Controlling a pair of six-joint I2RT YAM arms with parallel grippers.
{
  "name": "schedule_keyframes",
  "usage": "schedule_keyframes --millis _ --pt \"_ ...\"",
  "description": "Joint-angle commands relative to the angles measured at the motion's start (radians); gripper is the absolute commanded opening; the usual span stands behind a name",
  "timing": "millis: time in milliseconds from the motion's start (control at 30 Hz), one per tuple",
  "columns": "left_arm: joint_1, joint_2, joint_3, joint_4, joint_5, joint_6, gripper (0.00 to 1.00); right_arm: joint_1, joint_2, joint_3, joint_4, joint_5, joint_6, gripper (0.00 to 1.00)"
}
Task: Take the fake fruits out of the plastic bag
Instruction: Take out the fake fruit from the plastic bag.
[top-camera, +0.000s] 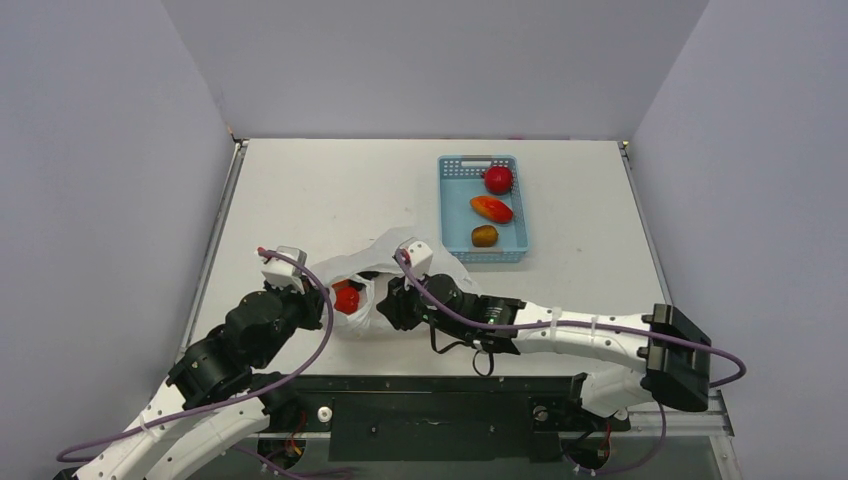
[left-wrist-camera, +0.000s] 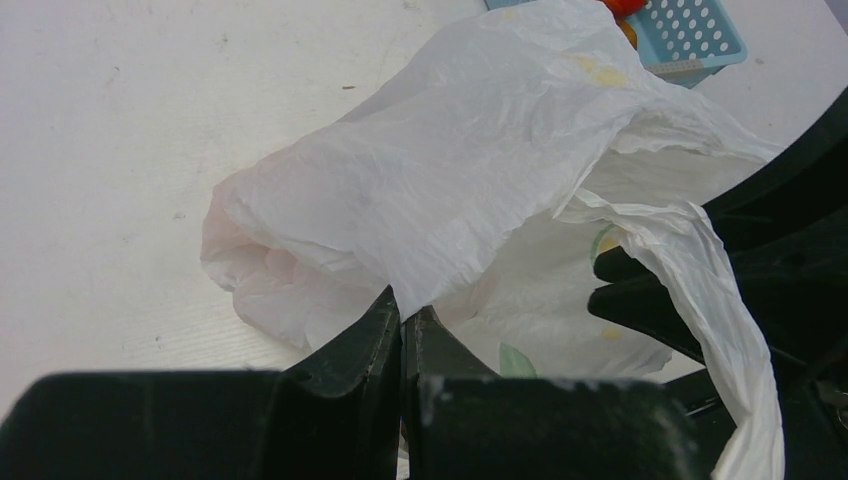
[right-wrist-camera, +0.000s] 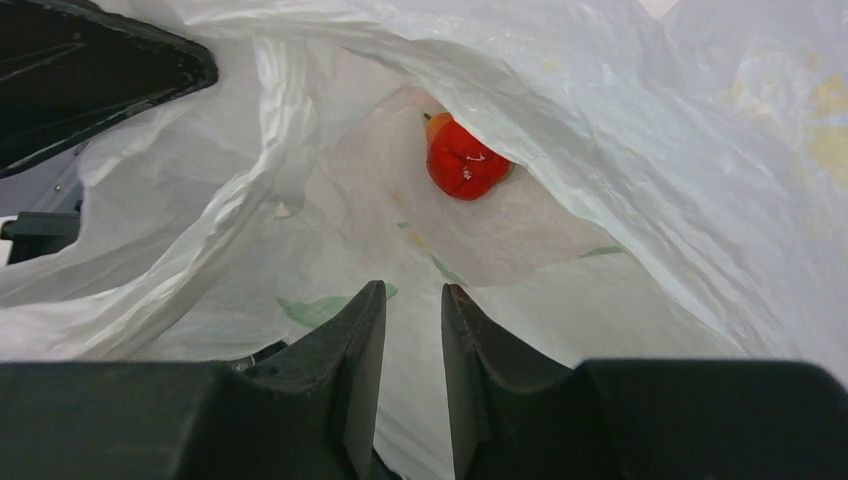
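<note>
Table (top-camera: 320, 190): carries the whole work area. A fruit that drops out of the bag could roll toward the near edge at the bottom of the top view.
Plastic bag (top-camera: 385, 250): lies crumpled at lower centre of the top view, mouth facing the arms. The film is thin and slack. A hard pull could tear it or drag the whole bag along, and a sagging upper layer could cover the fruit.
Blue basket (top-camera: 444, 215): upper right of the top view, well apart from the bag mouth. It holds the apple (top-camera: 498, 179), the mango (top-camera: 491, 209) and the kiwi (top-camera: 484, 236). A wide swing of the right arm could knock it.
Left gripper (left-wrist-camera: 405, 312): clenched on a fold of bag film at lower centre of the left wrist view. If the film slips out of this pinch, the mouth is likely to collapse.
Right gripper (right-wrist-camera: 412, 290): inside the bag mouth, jaws narrowly parted, nothing visibly clamped. At this spacing the jaws look too narrow for the fruit. Closing early would catch film, not fruit.
Small red fruit (right-wrist-camera: 462, 160): deep in the bag, upper centre of the right wrist view, under an overhanging fold and apart from the fingertips. It looks smooth and rounded, so it may squirt out of a shallow grasp. An orange fruit shows just behind it in the bag.
</note>
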Motion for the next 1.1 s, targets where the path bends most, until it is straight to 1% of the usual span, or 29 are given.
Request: schedule_keyframes --millis 0,67,233,300,333,433,500,533,600,667,733,933,1067 --pt "-0.005 0.005 0.002 0.055 0.000 0.008 0.00 0.008 0.077 -0.002 0.177 0.039 0.033 0.24" --pt "-0.005 0.010 0.001 0.059 0.004 0.011 0.00 0.009 0.126 0.007 0.237 0.064 0.052 0.23" --pt "-0.007 0.025 0.004 0.058 0.007 0.011 0.00 0.002 0.278 0.054 0.315 0.128 0.085 0.25" --pt "-0.006 0.027 0.004 0.057 0.008 0.012 0.00 -0.001 0.339 0.080 0.359 0.125 0.084 0.30" --pt "-0.007 0.027 0.005 0.055 0.007 0.012 0.00 -0.003 0.377 0.100 0.387 0.123 0.081 0.37" --pt "-0.010 0.018 0.004 0.054 0.005 0.011 0.00 -0.009 0.443 0.146 0.412 0.116 0.076 0.47" --pt "-0.013 0.011 0.002 0.054 0.003 0.011 0.00 -0.011 0.482 0.176 0.425 0.108 0.074 0.56" --pt "-0.015 0.009 0.002 0.054 0.003 0.012 0.00 -0.012 0.500 0.190 0.435 0.108 0.070 0.64" --pt "-0.018 0.007 0.002 0.054 0.004 0.012 0.00 -0.013 0.525 0.204 0.445 0.112 0.059 0.75" --pt "-0.018 0.009 0.000 0.057 0.003 0.010 0.00 -0.009 0.554 0.222 0.449 0.120 0.048 0.81" --pt "-0.018 0.015 0.001 0.059 0.003 0.011 0.00 -0.009 0.592 0.237 0.456 0.127 0.047 0.83" --pt "-0.020 0.043 0.001 0.067 0.016 0.013 0.00 0.001 0.706 0.320 0.445 0.160 0.037 0.84" --pt "-0.020 0.053 0.002 0.067 0.022 0.013 0.00 0.016 0.807 0.424 0.350 0.247 0.049 0.84"
